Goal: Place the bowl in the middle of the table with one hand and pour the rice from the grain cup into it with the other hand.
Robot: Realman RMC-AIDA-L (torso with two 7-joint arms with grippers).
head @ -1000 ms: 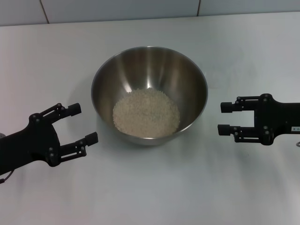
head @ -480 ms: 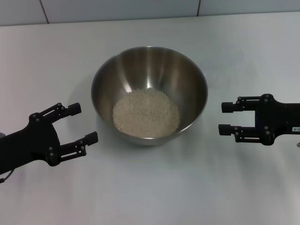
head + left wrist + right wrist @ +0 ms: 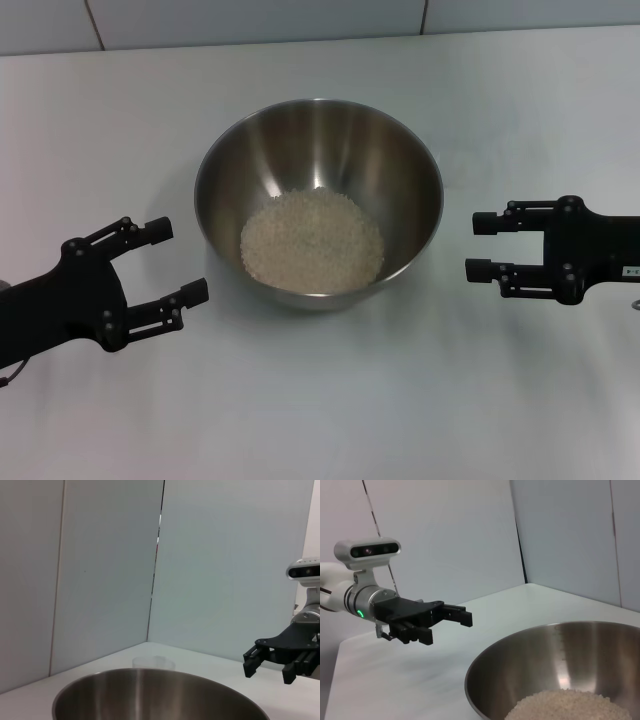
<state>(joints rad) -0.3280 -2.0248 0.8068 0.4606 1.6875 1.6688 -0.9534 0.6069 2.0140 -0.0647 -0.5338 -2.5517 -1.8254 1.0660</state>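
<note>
Sat near the middle of the table [image 3: 320, 400]: the bowl [image 3: 318, 140], upright, shiny inside, much wider than either gripper. Held in its bottom a pale round mound of rice [image 3: 312, 241], spread slightly toward the bowl's 6 o'clock wall. Seen also from the right wrist view, the grains [image 3: 570, 707] piled low inside the steel wall [image 3: 530, 655].

Glimpsed in the left wrist view just past the bowl's far rim [image 3: 150, 677]: the grain cup [image 3: 153, 663], clear, standing upright on the tabletop, apparently empty. Hidden from the head view.

Hovered at the bowl's 8 o'clock in the head view: the left gripper [image 3: 176, 262], fingers spread apart, holding nothing, tips pointing toward the bowl but clear of its wall. Shown from the right wrist view as well [image 3: 449, 626], a grey camera mounted above its wrist.

Hovered at the bowl's 3 o'clock: the right gripper [image 3: 481, 246], fingers likewise parted and empty, aimed at the bowl, separated from the rim by a bare strip of table. Caught too in the left wrist view [image 3: 267, 666], above the tabletop.

Rose behind the table at 12 o'clock: a pale panelled wall [image 3: 250, 20] with dark seams.
</note>
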